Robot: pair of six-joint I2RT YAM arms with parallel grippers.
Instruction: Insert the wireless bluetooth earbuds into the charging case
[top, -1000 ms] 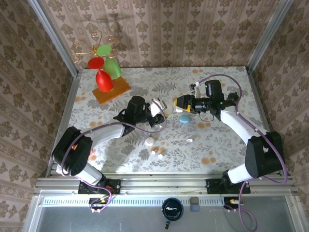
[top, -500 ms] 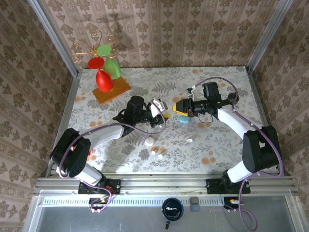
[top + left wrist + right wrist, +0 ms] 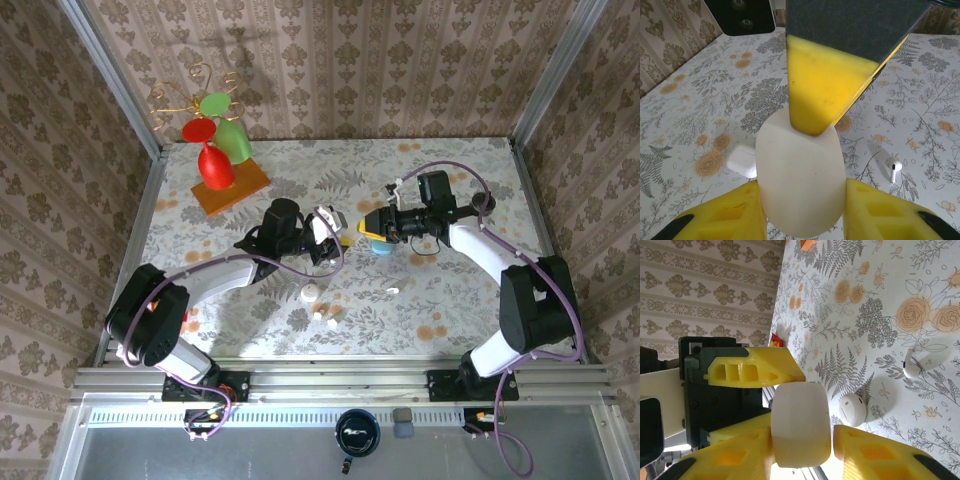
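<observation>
Left gripper (image 3: pixel 802 212) narrow, clamped on white pebble-shaped plastic charging case (image 3: pixel 800 170), held off floral-print table (image 3: pixel 700 75). Right gripper (image 3: pixel 802 452) pinching same case, likely to pry lid. White stemmed plastic earbud (image 3: pixel 894 169) loose on table nearby, not inserted.

Left arm (image 3: pixel 215 275) and right arm (image 3: pixel 480 245) reach inward, meeting over the tabletop (image 3: pixel 450 300) centre; left gripper (image 3: pixel 801 207) and right gripper (image 3: pixel 801 450) face tip to tip; both jaw pairs clamp one white case (image 3: pixel 802 175).
</observation>
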